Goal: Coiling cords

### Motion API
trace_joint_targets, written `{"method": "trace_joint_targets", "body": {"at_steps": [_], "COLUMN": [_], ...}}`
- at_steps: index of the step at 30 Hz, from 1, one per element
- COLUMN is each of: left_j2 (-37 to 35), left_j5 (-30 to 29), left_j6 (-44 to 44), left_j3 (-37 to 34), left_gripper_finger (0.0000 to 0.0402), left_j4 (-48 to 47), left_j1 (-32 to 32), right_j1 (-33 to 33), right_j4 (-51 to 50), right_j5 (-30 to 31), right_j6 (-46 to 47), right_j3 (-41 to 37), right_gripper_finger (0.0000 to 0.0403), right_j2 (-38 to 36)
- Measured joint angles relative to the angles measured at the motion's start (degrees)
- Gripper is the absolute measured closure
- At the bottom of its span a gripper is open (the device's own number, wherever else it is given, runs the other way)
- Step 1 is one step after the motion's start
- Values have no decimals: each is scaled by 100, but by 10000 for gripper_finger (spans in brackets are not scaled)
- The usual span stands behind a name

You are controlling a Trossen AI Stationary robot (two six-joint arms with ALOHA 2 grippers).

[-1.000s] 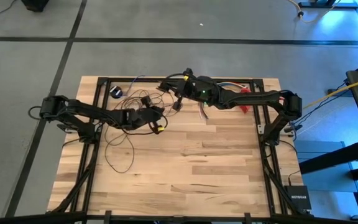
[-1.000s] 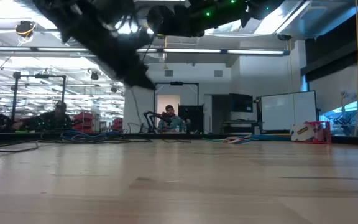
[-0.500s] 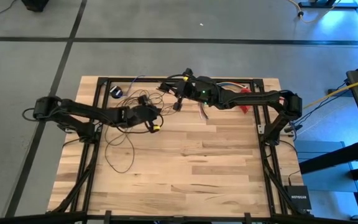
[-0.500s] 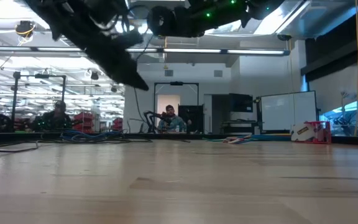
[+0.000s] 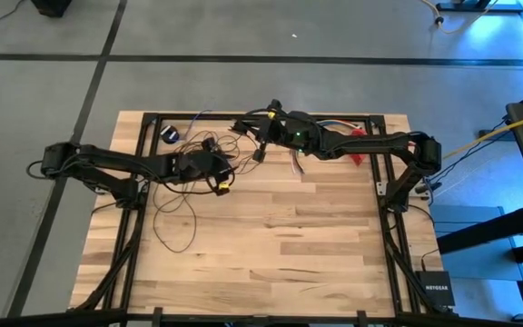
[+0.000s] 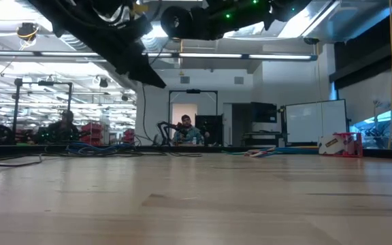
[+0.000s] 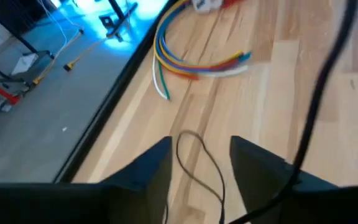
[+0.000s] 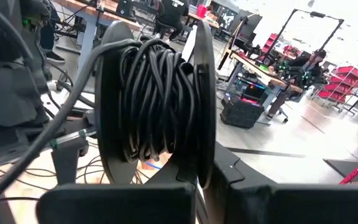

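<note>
A: High view is showing the cord (image 5: 178, 204) lying in loose loops on the table (image 5: 271, 263) at the left, with more strands running up between the two arms. What is the step calling for?

B: Judging by the layout, the left gripper (image 5: 218, 184) is holding no wire while the right gripper (image 5: 263, 153) is presenting a spool (image 8: 157, 102). Keep tension light and steady so turns are stacking side by side without snagging.

A: Finger state, left?

B: Left wrist view is showing both fingers (image 7: 148, 171) apart, with a thin strand passing through the gap; no clamping is visible.

A: Right?

B: Right wrist view is showing the spool, already wound with dark wire, sitting right at the fingers. Whether they are clamping it, I cannot tell.
</note>
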Motion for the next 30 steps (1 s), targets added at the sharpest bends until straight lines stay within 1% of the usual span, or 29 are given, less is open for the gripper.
{"method": "trace_joint_targets", "body": {"at_steps": [2,5,10,13,14,16,20,21,23,25,27,30], "left_j2": [-102,-332,-982,-1351,-1465,-1619,-1563,-1495,-1376,-1267,-1164,-978], "left_j5": [0,-71,-236,-234,-187,111,1049,1184,1204,999,820,821], "left_j6": [69,119,121,56,54,47,36,38,106,185,214,304], "left_j3": [15,15,15,15,25,26,26,26,26,24,24,24], "left_gripper_finger": [228,216,216,218,218,219,219,219,219,219,219,219], "left_j4": [-12,-54,-212,-3,100,235,575,629,597,612,817,1279], "left_j1": [-4,-10,-11,-15,-15,-10,-13,-17,-17,-13,-8,-47], "right_j1": [0,0,0,0,0,0,0,0,0,0,0,0], "right_j4": [33,66,84,96,98,92,90,90,80,67,43,27], "right_j5": [-11,-44,-48,-48,-48,-41,4,4,5,7,8,9], "right_j6": [-33,-32,14,12,1,-6,-8,-8,-8,-8,-10,-10], "right_j3": [-1,-4,-4,-4,-4,-4,-4,-4,-4,-4,-4,-4], "right_gripper_finger": [394,394,394,394,394,394,394,394,394,394,394,394], "right_j2": [0,0,0,0,0,0,0,0,0,0,0,0]}}
